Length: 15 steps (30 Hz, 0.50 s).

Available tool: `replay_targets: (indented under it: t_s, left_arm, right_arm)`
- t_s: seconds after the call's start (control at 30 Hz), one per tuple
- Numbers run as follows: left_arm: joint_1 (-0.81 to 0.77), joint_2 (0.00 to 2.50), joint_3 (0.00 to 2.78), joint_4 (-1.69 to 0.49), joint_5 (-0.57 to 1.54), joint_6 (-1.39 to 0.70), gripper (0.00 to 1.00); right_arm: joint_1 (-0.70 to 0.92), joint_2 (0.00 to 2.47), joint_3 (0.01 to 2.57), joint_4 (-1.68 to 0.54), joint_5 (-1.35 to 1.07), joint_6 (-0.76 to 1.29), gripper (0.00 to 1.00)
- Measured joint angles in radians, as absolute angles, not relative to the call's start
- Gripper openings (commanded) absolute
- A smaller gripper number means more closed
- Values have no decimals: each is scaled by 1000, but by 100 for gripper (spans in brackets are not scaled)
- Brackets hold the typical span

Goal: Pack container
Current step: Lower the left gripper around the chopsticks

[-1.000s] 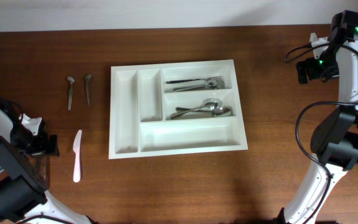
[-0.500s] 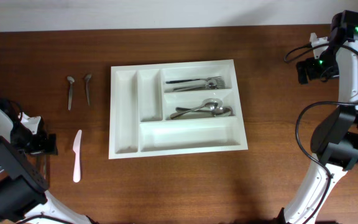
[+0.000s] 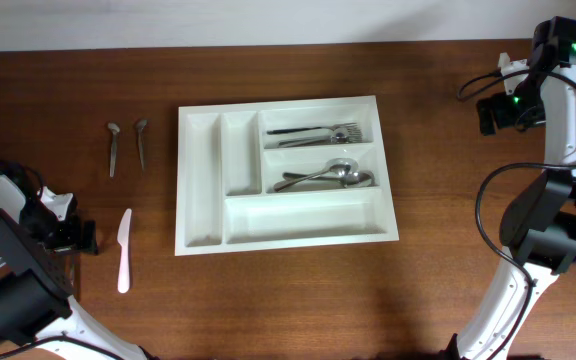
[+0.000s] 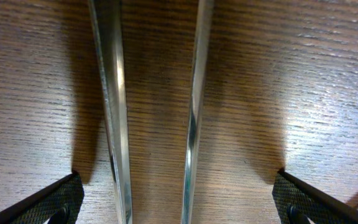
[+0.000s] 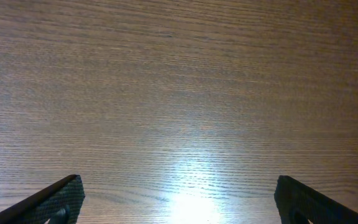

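At far left, the left gripper [image 3: 83, 237] sits with its fingers wide apart, empty. Nearby lie two small spoons [image 3: 114, 150] and one white plastic knife [image 3: 123, 250]. Mid-table sits one white container [image 3: 200, 180] with five compartments, holding forks [image 3: 313, 132], too overlapped to count, and two larger spoons [image 3: 328, 177]. It is probably light, stiff and slippery, best gripped by its rim. At far right, the right gripper [image 3: 488, 113] also gapes, empty.

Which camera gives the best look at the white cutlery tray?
The overhead view: it shows the whole white tray, all five compartments, with forks and spoons lying in two. The left wrist view shows only two slim metal strips on wood, the right wrist view only wooden tabletop; neither shows the tray.
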State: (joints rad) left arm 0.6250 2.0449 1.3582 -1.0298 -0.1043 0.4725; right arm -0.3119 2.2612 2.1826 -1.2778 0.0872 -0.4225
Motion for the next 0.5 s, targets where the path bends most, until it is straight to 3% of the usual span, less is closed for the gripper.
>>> replay_targets:
  t_s: [0.07, 0.17, 0.33, 0.43, 0.5]
  left_arm:
    - [625, 2045, 1358, -1029, -105, 472, 100]
    - [625, 2045, 1358, -1029, -105, 473, 91]
    - [625, 2045, 1358, -1030, -112, 476, 48]
    - [625, 2045, 1358, -1029, -117, 482, 41]
    - [625, 2045, 1358, -1029, -118, 482, 30]
  right_arm:
    - [-312, 2261, 2183, -1278, 87, -422, 99]
    - [-312, 2261, 2183, -1278, 87, -422, 99]
    - [-312, 2261, 2183, -1278, 87, -422, 99]
    - [-312, 2261, 2183, -1278, 87, -422, 98]
    - [-312, 2261, 2183, -1278, 87, -422, 99]
